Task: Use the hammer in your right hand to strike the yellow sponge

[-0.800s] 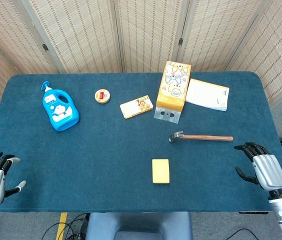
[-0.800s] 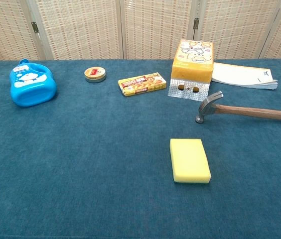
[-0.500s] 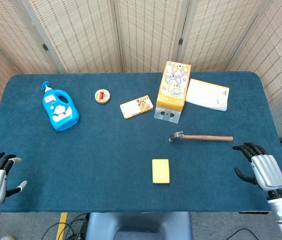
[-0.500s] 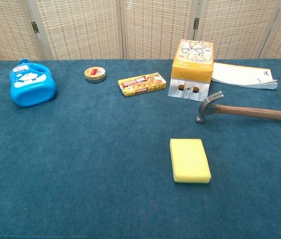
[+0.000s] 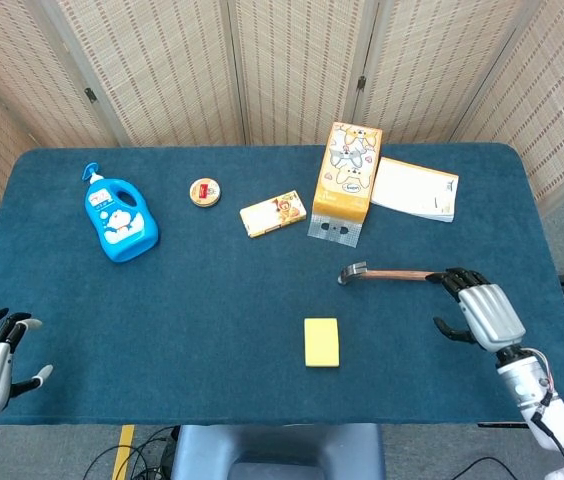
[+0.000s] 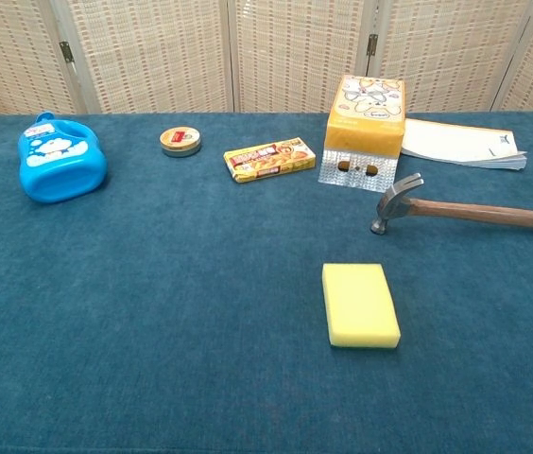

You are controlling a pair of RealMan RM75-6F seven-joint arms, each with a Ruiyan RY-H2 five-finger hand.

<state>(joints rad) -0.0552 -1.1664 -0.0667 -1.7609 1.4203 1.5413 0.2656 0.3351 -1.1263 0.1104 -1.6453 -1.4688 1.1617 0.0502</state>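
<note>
Wooden handle: hammer (image 5: 399,273) lies flat on worktop (image 5: 212,300) — reachable.
Right robot hand (image 5: 482,315): fingers apart, empty, above handle's end.
Sponge (image 5: 321,341): untouched.

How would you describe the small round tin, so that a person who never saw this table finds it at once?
Start at the blue bottle on the left side of the table. Going right along the back row, the tin lies between it and the flat yellow box. It is the only round thing, gold-rimmed with a red label.

Wooden-handled hammer (image 6: 465,210) lies flat beyond the yellow sponge (image 6: 360,305).
</note>
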